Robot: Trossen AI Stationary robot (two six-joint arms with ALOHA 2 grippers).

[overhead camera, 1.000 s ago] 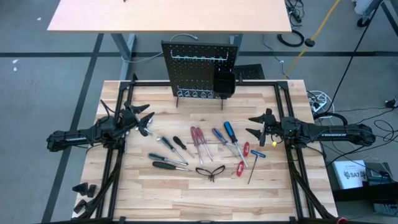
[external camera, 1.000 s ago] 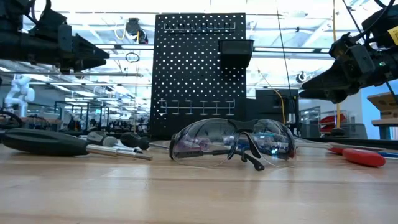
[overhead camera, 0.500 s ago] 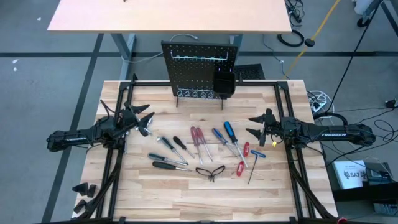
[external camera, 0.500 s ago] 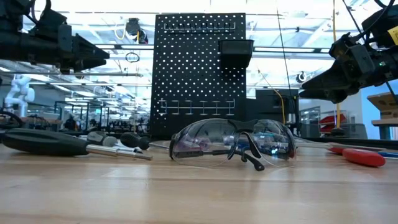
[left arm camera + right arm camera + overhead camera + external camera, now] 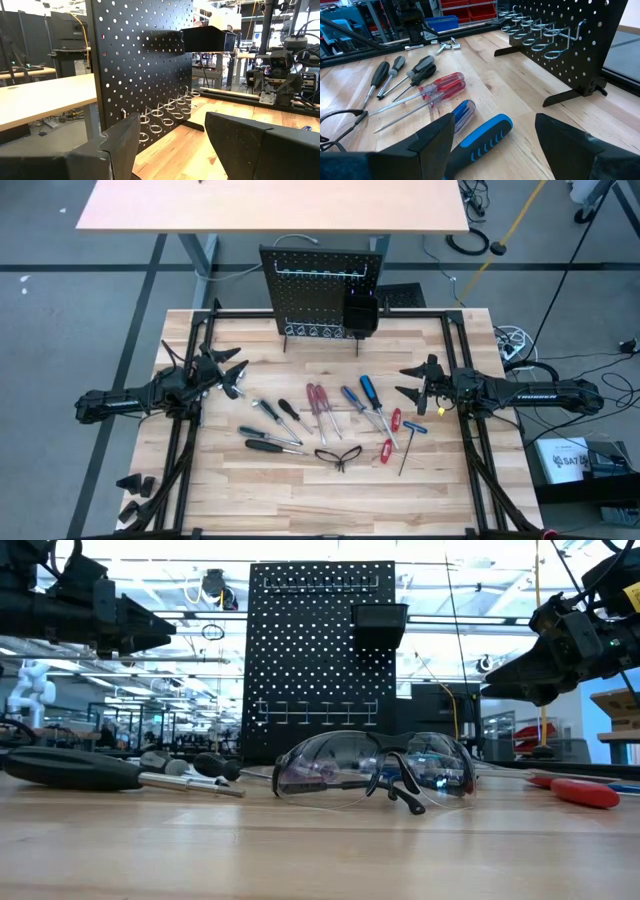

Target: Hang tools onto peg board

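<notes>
While grippers (image 5: 238,379) flank, tools (image 5: 322,408) between

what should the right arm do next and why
Probably lower the right gripper onto the blue screwdriver just ahead of it. Its jaws are open and empty, every tool lies on the table, and the peg board hooks hold nothing.
</notes>
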